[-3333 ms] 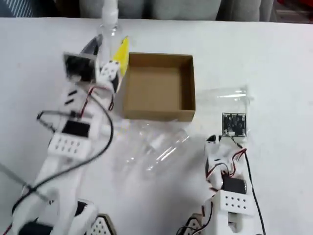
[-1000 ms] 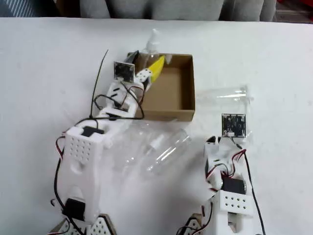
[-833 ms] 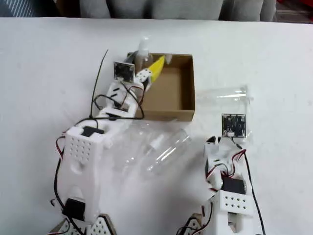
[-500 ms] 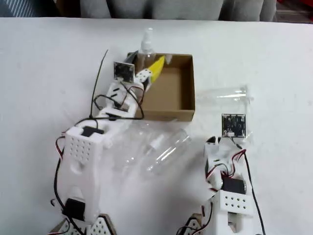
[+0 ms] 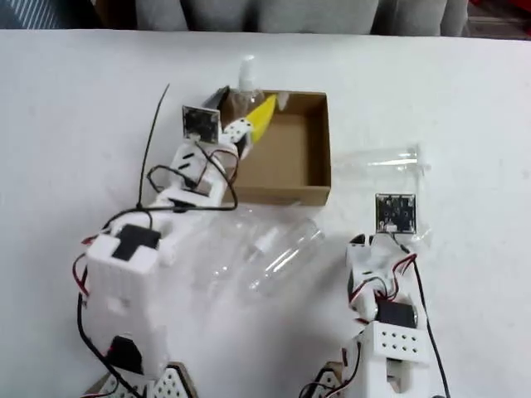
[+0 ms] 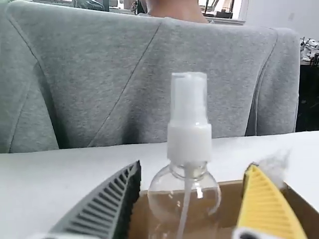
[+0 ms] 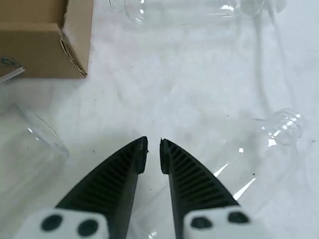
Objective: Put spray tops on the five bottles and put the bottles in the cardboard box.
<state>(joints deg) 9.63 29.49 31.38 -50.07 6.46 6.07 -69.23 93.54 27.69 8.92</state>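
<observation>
We see the left pincer [image 6: 194, 168] spread open at a corner of the cardboard box [image 5: 286, 196]. Its grey finger [image 6: 107, 204] and yellow finger [image 6: 264, 204] stand on either side of the upright bottle [image 6: 183, 199] without touching it, and a gap shows on each side. This clear bottle wears a white spray top [image 6: 188, 124] and stands between the fingers, inside the box with the brown wall behind it. Beyond this pincer rises a grey seat back [image 6: 75, 79].

The right pincer [image 7: 153, 149] sits low over the white tabletop [image 5: 75, 91], its two black fingers drawn almost together — only a thin slit between the tips — and it grips nothing. Ahead of it and off to one side is a corner of the box. Farther ahead the far bottle [image 7: 174, 10] lies on its side. Near the fingers on one flank lies the open-necked bottle [image 7: 281, 124], clear, with no top on it. Near the other flank lies the third bottle [image 7: 30, 139], also clear.
</observation>
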